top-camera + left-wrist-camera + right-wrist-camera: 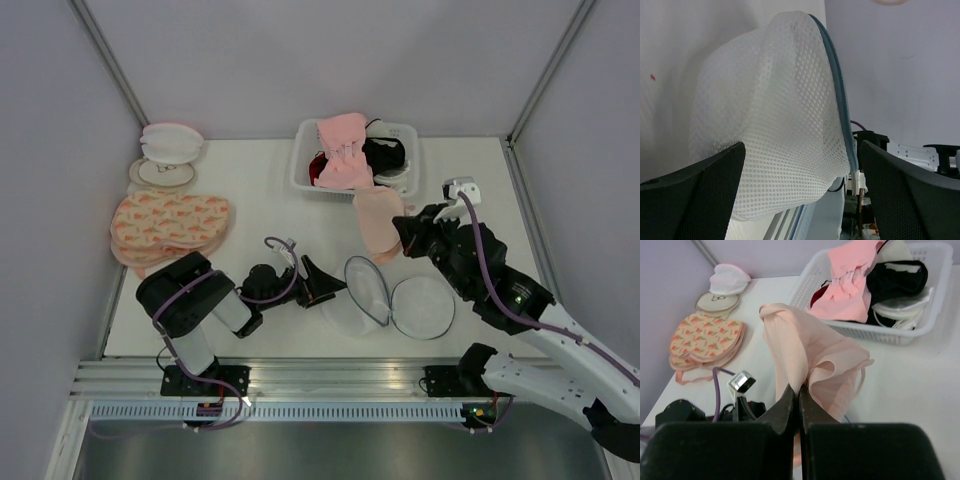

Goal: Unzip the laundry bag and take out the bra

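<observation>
1. The table (260, 200) carries a white basket (299, 165) of other garments at the far side. The working area is nearer, between the two arms.
2. The laundry bag (420, 305) lies near the centre, already unzipped. One half is flat on the right and the other is tipped up on the left, so the mouth is clear.
3. The bra (378, 222) hangs just beyond the bag toward the basket. It appears lifted clear of the mesh, so removal looks essentially done.
4. The left gripper (802, 150) is spread wide with a finger on either side of the raised half, probably to steady it. I cannot tell whether the fingers press on the mesh.
5. The right gripper (799, 400) is pinched tight on a fold of the bra, and the rest of the fabric drapes freely.
</observation>
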`<state>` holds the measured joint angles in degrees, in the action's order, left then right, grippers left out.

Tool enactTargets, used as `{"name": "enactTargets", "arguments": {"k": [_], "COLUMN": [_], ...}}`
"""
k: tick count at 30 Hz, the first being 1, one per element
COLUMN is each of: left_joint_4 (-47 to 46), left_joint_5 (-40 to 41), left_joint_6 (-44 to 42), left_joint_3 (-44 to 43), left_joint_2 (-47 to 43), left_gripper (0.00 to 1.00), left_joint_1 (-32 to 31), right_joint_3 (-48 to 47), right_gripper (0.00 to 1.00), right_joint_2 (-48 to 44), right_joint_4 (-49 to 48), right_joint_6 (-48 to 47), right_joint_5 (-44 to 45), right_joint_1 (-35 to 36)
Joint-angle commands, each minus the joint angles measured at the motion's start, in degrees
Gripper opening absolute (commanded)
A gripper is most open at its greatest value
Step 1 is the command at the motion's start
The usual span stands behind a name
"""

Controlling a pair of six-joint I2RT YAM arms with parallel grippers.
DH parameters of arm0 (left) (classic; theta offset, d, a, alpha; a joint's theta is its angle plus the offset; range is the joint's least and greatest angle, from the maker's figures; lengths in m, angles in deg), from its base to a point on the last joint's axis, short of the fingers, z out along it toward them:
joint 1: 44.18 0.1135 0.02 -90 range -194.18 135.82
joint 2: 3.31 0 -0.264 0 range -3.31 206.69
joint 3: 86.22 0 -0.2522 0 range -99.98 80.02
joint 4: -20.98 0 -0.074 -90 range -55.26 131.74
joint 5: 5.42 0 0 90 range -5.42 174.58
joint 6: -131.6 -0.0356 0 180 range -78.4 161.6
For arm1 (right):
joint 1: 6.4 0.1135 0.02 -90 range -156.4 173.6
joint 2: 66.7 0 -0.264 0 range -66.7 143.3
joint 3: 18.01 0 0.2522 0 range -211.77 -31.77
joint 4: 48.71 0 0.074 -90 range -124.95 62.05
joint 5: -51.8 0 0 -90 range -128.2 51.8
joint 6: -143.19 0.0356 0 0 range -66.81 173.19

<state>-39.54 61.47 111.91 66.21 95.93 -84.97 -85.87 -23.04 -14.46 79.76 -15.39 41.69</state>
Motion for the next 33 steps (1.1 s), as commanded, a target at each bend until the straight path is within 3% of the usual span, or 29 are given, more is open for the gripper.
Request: {"name": "enactTargets", "arguments": {"k": [1,5,17,21,26,28,29,30,33], "left_joint_4": [-9.13,-9.21,-11.67,-11.77,-8.79,-8.25,-7.81,-7.55,-7.28], "left_joint_5": [-1.76,-2.2,-3.96,-3.96,-3.78,-3.87,-3.96,-3.96,-3.78], "left_joint_6": [-0.78,-0.52,0.54,0.54,-0.6,-0.87,-0.96,-1.13,-1.22], "left_joint_3": [-2.19,-2.72,0.26,1.76,2.47,2.29,2.2,2.11,2.11], "left_joint_2": [1.22,2.71,2.1,0.34,-2.73,-3.26,-3.7,-3.79,-3.79], "left_gripper": [0.99,0.98,0.98,0.98,0.98,0.98,0.98,0.98,0.98], "left_joint_1": [-1.12,-1.65,-1.66,-1.66,-1.66,-1.66,-1.66,-1.66,-1.66], "right_joint_3": [-5.3,-13.02,-34.3,-42.82,-52.14,-52.07,-50.59,-48.48,-41.79], "right_gripper": [0.0,0.0,0.0,0.0,0.0,0.11,0.42,0.55,0.64], "right_joint_2": [7.19,17.75,52.03,65.28,75.16,76.58,75.79,72.65,65.01], "right_joint_4": [-7.48,-10.73,-22.05,-17.97,-9.87,-8.1,-10.62,-12.65,-17.31], "right_joint_6": [-6.42,-8.37,-4.87,-3.1,-4.59,-4.95,-5.21,-5.56,-7.05], "right_joint_5": [5.32,2.25,-18.32,-18.16,-11.39,-11.12,-11.21,-10.95,-10.59], "right_joint_1": [-0.28,-3.97,-25.85,-30.42,-30.96,-31.13,-31.13,-31.31,-31.4]}}
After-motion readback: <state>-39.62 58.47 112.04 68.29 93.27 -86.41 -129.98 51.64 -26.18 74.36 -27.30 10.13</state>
